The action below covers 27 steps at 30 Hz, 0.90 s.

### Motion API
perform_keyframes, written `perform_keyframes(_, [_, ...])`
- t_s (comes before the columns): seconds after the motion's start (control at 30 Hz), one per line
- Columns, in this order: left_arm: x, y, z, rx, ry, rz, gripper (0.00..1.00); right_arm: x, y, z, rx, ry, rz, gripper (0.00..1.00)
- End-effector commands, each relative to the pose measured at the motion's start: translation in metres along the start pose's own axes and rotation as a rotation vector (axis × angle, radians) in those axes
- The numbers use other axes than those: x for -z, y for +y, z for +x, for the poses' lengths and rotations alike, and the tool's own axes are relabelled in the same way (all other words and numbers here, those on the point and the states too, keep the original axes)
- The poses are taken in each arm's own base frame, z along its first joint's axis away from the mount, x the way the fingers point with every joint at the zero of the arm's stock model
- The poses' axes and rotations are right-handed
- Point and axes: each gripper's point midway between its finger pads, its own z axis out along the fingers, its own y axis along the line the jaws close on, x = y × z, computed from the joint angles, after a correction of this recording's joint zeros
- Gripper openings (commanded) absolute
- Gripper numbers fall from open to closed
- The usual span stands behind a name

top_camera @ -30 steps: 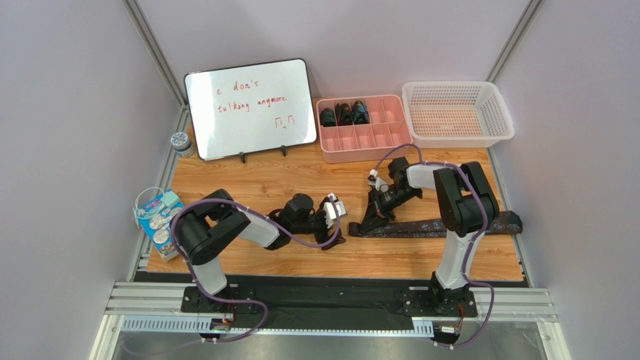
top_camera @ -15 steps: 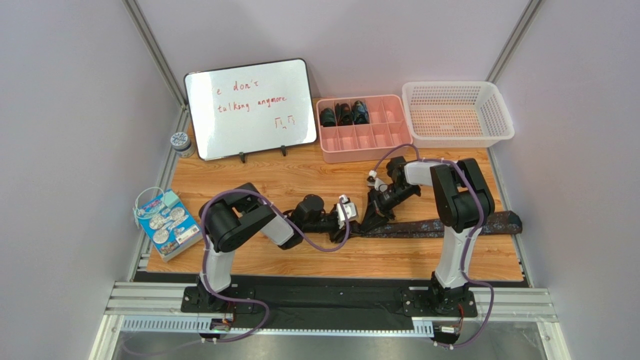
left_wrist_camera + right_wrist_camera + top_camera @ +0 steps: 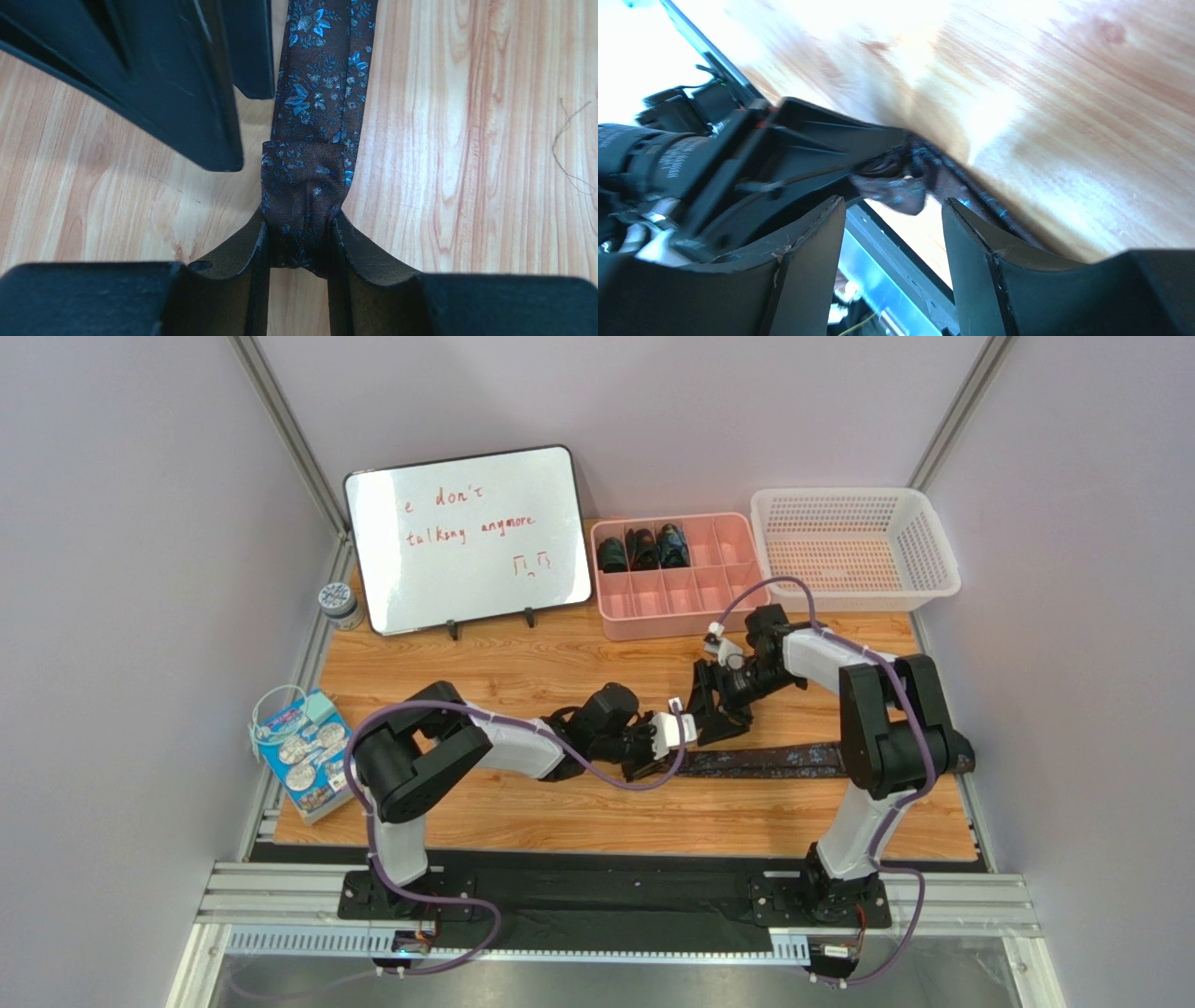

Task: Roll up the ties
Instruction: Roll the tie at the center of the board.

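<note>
Left gripper (image 3: 300, 234) is pinching the folded narrow end of the tie (image 3: 324, 77), its jaws nearly closed with only the doubled fabric between them. The tie is lying flat on the wooden table (image 3: 561, 812), running from that pinch towards the table's right edge and passing under the right arm. In the left wrist view the fabric is showing dark brown with a small blue flower pattern.

Right gripper (image 3: 892, 213) is hanging wide open and gripping nothing. Its fingers (image 3: 175, 84) are sitting just beside the pinched end.

Three rolled ties (image 3: 643, 549) are sitting in the back-left compartments of the pink tray (image 3: 680, 602). A white basket (image 3: 853, 546) is standing to its right, and a whiteboard (image 3: 470, 536) to its left.
</note>
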Motion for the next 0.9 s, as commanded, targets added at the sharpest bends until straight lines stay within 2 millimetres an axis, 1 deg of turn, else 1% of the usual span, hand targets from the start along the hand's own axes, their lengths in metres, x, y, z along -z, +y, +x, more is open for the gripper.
perform_keyframes(0.0, [0.015,-0.009,0.065,0.065,0.316,-0.013,0.18,0.001,0.016,-0.004,0.057,-0.053,-0.063,0.58])
perform_keyframes(0.03, [0.017,-0.008,0.071,0.082,0.349,-0.026,0.18,-0.002,0.018,-0.002,0.051,-0.043,-0.070,0.56])
perform_keyframes(0.1, [0.017,-0.005,0.074,0.092,0.374,-0.038,0.18,-0.010,0.013,-0.001,0.039,-0.028,-0.069,0.54])
perform_keyframes(0.13, [0.020,-0.005,0.078,0.096,0.398,-0.048,0.18,-0.012,0.011,-0.001,0.035,-0.026,-0.064,0.51])
perform_keyframes(0.2, [0.022,-0.003,0.079,0.099,0.417,-0.056,0.18,-0.016,0.009,-0.003,0.032,-0.026,-0.062,0.50])
perform_keyframes(0.23, [0.027,-0.004,0.086,0.109,0.459,-0.058,0.18,-0.019,0.009,-0.002,0.038,-0.023,-0.058,0.50])
perform_keyframes(0.3, [0.029,-0.004,0.089,0.106,0.479,-0.063,0.18,-0.021,0.013,-0.008,0.054,-0.037,-0.064,0.49])
perform_keyframes(0.37, [0.031,-0.005,0.094,0.110,0.500,-0.064,0.18,-0.026,0.016,-0.009,0.075,-0.033,-0.066,0.49])
perform_keyframes(0.5, [0.031,-0.006,0.092,0.120,0.494,-0.059,0.20,-0.041,0.015,-0.008,0.085,-0.009,-0.043,0.45])
perform_keyframes(0.53, [0.030,-0.007,0.090,0.125,0.484,-0.052,0.22,-0.046,0.009,-0.009,0.078,0.000,-0.024,0.38])
perform_keyframes(0.6, [0.029,-0.007,0.088,0.137,0.478,-0.056,0.26,-0.050,0.001,-0.010,0.063,0.006,0.000,0.28])
perform_keyframes(0.63, [0.029,-0.006,0.087,0.142,0.472,-0.055,0.29,-0.052,-0.005,-0.008,0.058,0.016,0.015,0.15])
perform_keyframes(0.7, [0.030,-0.007,0.085,0.161,0.456,-0.055,0.35,-0.053,-0.014,-0.005,0.028,0.036,0.033,0.04])
perform_keyframes(0.73, [0.029,-0.003,0.081,0.177,0.420,-0.054,0.43,-0.051,-0.019,-0.005,0.017,0.036,0.043,0.00])
perform_keyframes(0.77, [0.035,-0.005,0.082,0.200,0.404,-0.042,0.46,-0.051,-0.025,0.000,-0.008,0.050,0.051,0.00])
perform_keyframes(0.8, [0.030,-0.001,0.068,0.201,0.317,-0.036,0.50,-0.051,-0.028,0.001,-0.020,0.055,0.056,0.00])
perform_keyframes(0.83, [0.032,0.003,0.065,0.233,0.275,-0.035,0.56,-0.048,-0.032,0.001,-0.022,0.058,0.046,0.00])
perform_keyframes(0.87, [0.037,-0.002,0.067,0.246,0.247,-0.019,0.57,-0.047,-0.034,0.004,-0.040,0.070,0.040,0.00])
